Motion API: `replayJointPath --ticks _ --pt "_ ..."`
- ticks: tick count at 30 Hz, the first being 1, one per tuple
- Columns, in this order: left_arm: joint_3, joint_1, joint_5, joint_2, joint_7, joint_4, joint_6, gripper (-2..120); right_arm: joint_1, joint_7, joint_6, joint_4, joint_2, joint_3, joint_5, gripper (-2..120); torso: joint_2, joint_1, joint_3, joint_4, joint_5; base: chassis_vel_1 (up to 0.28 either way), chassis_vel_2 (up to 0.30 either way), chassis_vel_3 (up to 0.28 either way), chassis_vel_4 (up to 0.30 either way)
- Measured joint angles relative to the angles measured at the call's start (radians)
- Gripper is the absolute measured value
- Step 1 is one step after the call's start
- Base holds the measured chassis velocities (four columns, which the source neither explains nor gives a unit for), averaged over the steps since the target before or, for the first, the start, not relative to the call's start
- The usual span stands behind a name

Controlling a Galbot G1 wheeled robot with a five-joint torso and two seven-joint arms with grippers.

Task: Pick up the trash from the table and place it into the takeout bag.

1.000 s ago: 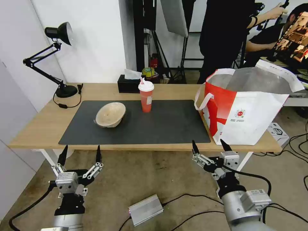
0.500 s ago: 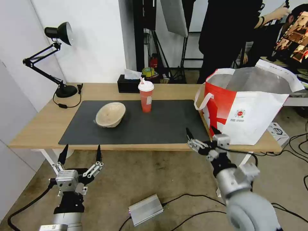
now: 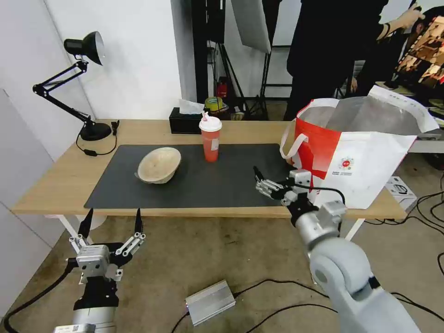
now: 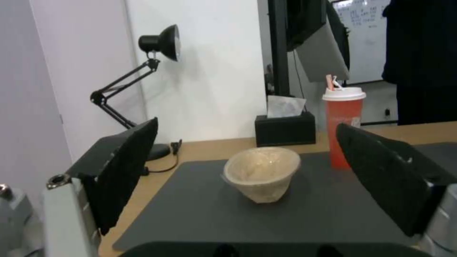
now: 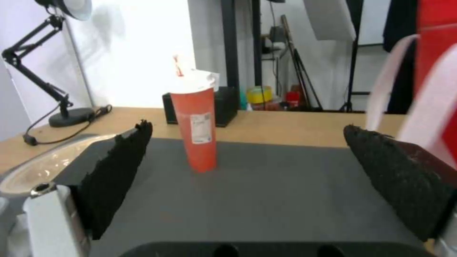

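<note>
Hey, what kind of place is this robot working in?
Probably a studio or lab set up as a desk: light stands and a reflector panel behind the table, loose cables across the bare floor.

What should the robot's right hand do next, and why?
Probably reach forward toward the red cup. The right gripper is open over the mat's near edge, with the cup standing upright straight ahead between its fingers' line. The left gripper waits in front of the table's near edge.

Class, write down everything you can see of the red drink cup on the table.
The red drink cup is a tall, tapered, plastic-looking tumbler with a white lid, a red-and-white straw poking out of it and a white label on its side. It stands upright on the dark grey mat, towards its far edge, in front of the black tissue box. Nothing else touches it.
</note>
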Motion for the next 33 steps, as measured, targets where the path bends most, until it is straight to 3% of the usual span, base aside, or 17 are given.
replayJointPath --ticks 16,33 --pt "-0.012 0.028 0.002 -0.005 0.001 -0.023 0.000 100 0.282 0.013 0.004 -0.270 0.068 -0.157 0.021 100 0.000 0.000 0.000 0.0000 0.0000 0.000 0.000 0.000 0.000" --pt "-0.015 0.029 -0.001 -0.012 0.001 -0.025 0.000 100 0.400 0.003 0.041 -0.442 0.132 -0.258 0.027 100 0.000 0.000 0.000 0.0001 0.0000 0.000 0.000 0.000 0.000"
